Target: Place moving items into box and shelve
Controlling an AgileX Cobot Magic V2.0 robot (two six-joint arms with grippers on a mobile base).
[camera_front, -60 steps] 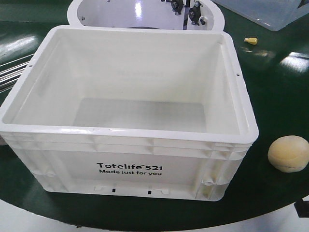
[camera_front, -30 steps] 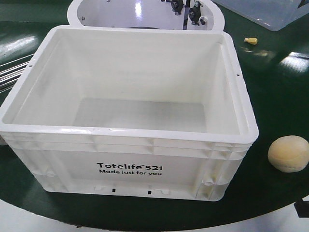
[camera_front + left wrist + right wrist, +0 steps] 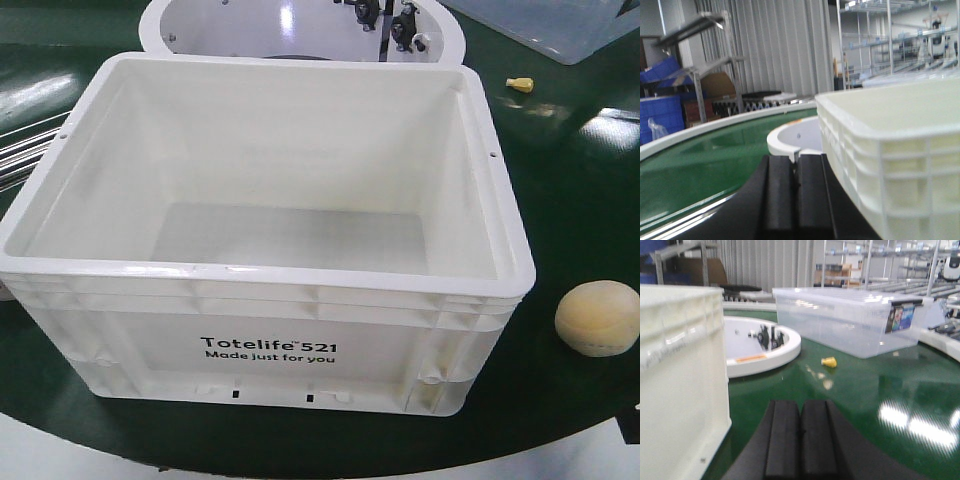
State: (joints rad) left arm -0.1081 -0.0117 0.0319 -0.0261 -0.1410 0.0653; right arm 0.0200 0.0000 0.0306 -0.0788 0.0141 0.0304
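At the far left of the front view, silvery metal bars (image 3: 14,160) lie at the edge of the glossy dark green surface (image 3: 570,200). In the left wrist view, blue bins (image 3: 660,110) stand in the background on the left. The left claw (image 3: 796,167) is well above the surface with its two black fingers (image 3: 779,195) pressed together and nothing between them. Just to its right rises the ribbed outer wall of the large white plastic crate (image 3: 270,350). Whether the claw touches that wall cannot be told.

The crate stands upright on the surface in the middle of the front view. It is open-topped, its pale floor is in plain sight, and "Totelife 521" is printed on its near wall. Behind it, close to its far rim, lies a white round hub (image 3: 240,25) carrying small black fittings.

To the right of the crate, apart from it, a round beige ball (image 3: 597,318) rests on the surface near the front edge. Farther back, a small yellow piece (image 3: 519,84) lies on the green surface, also outside the crate. Beyond it, at the top right, stands a clear plastic storage bin (image 3: 560,25).

In the right wrist view, the right claw (image 3: 801,412) has its black fingers (image 3: 782,440) closed against each other, gripping nothing. The crate wall is to its left, and the yellow piece is ahead of it, well apart.
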